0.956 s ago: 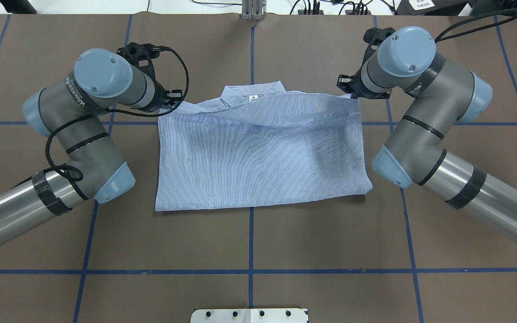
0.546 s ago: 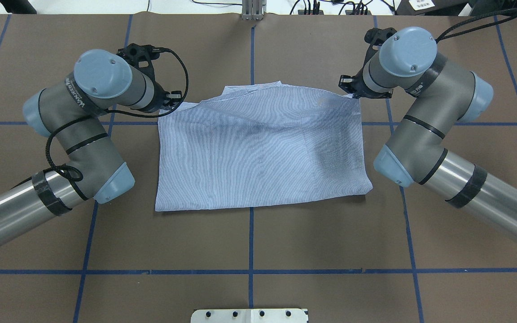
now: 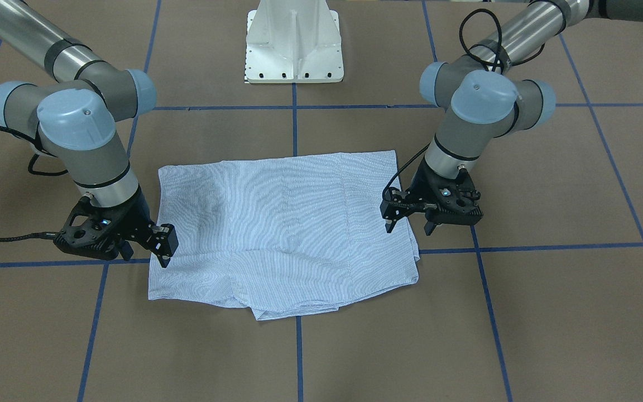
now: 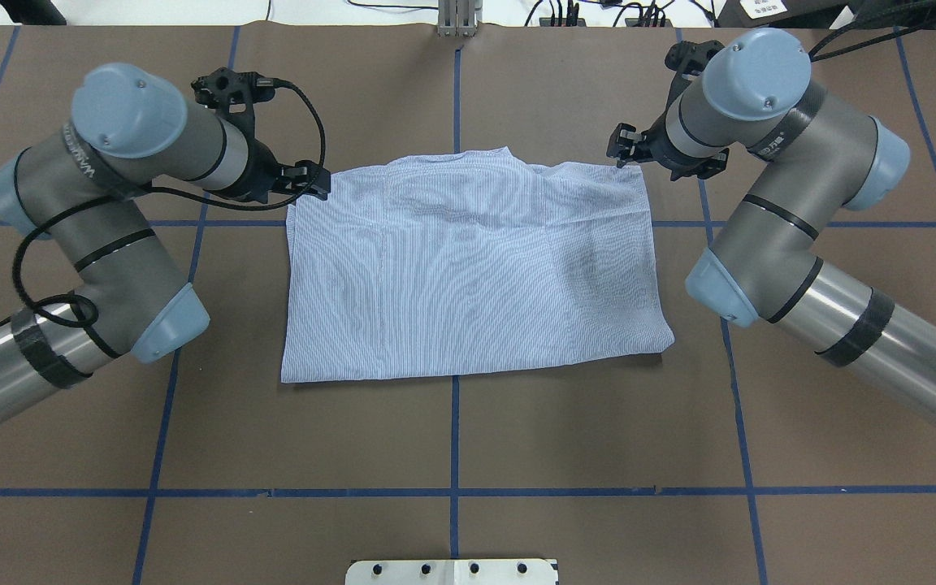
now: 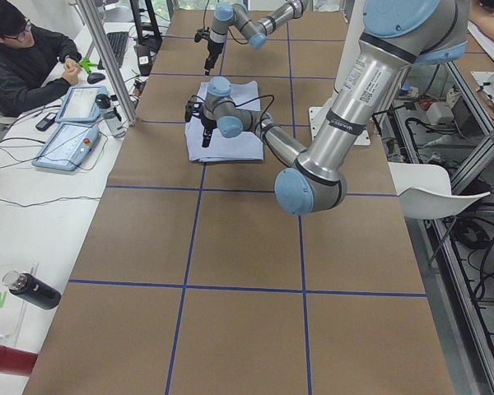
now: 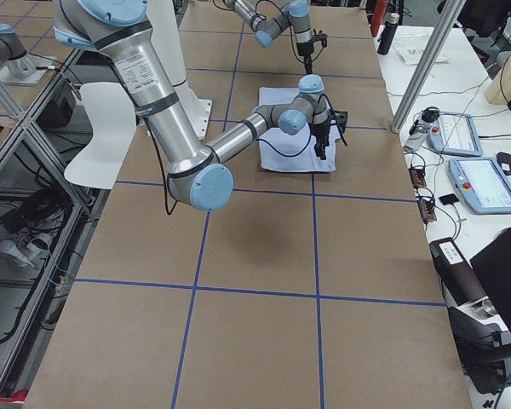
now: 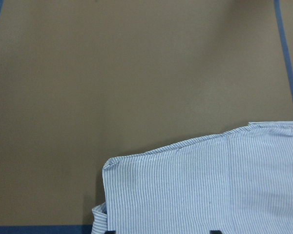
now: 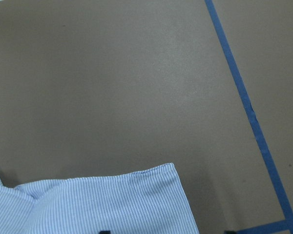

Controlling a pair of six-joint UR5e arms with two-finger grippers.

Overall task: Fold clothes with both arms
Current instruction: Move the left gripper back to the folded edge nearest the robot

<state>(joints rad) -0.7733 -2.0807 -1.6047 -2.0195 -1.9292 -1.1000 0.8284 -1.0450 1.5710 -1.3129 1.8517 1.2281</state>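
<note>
The striped shirt lies folded on the brown surface, its near edge unmoved. Its far edge, held raised a moment ago, now rests flat. The left gripper and right gripper have released, jaws apart. This fold looks complete.

Shirt: top folded layer hides front. Collar covered, only small bump at far edge. Wrist views show one far corner of shirt each, rest cut off by bottom edge.
Left hand, right hand: partly hidden behind own wrists in overhead view. In wrist views each shows only as two dark specks at bottom edge.
Side views: both hands too small to judge.
Left arm, right arm: lower tubes cut off by picture edges.
</note>
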